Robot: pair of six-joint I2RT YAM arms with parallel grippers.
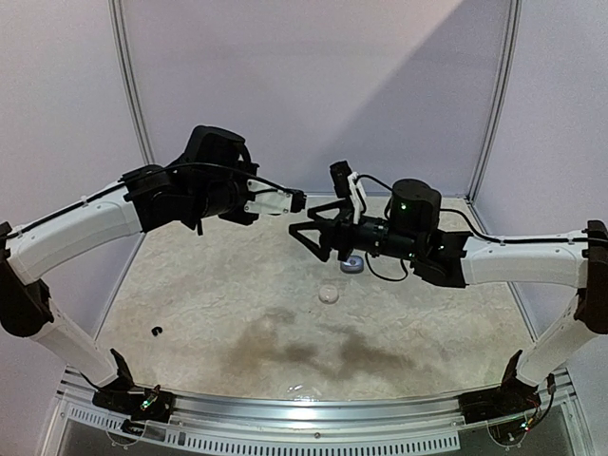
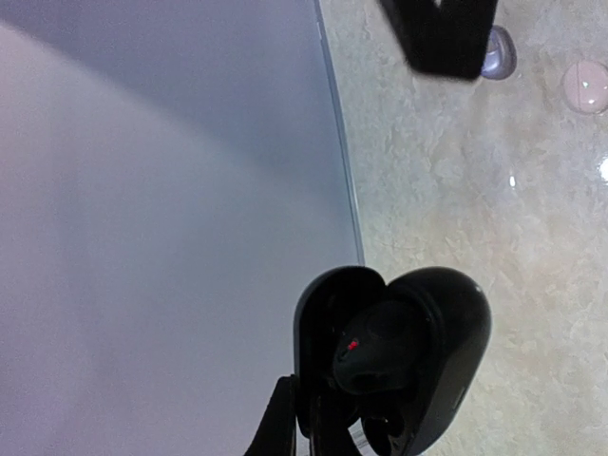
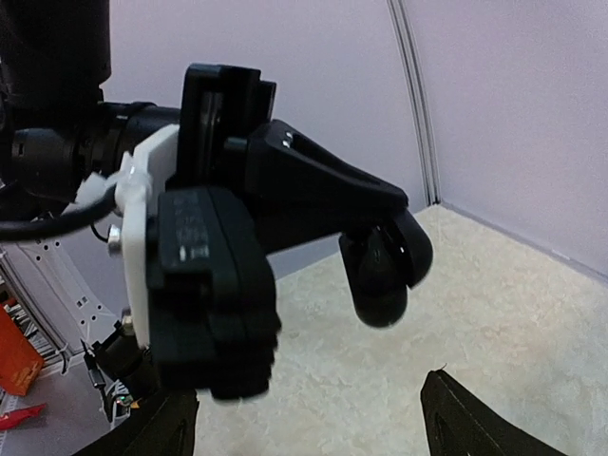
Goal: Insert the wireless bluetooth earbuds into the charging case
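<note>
The left pincer (image 1: 291, 201) is clamped on a black charging case (image 2: 442, 351) and holds it in the air above the worktop (image 1: 237, 285). The case sits at the tips of this pincer, with its lid swung open. Inside it lies a black earbud (image 2: 380, 353) with a small red light on it; whether it is pressed fully into its seat I cannot tell.

The right pincer (image 1: 302, 223) faces the left one, just beside the held case. Its two fingers (image 3: 456, 418) stand wide apart and grip nothing. From its own camera the case hangs ahead of these fingers and a little above them.

Below the right pincer, down on the worktop, lies a grey case (image 1: 351, 265) – closed, as far as the pictures show. A pale round case (image 1: 329, 294) lies near it, on the side closer to the arm bases. Well apart from both pincers, far out on the left pincer's side, there is a small black piece (image 1: 157, 331), too small to say what it is.
</note>
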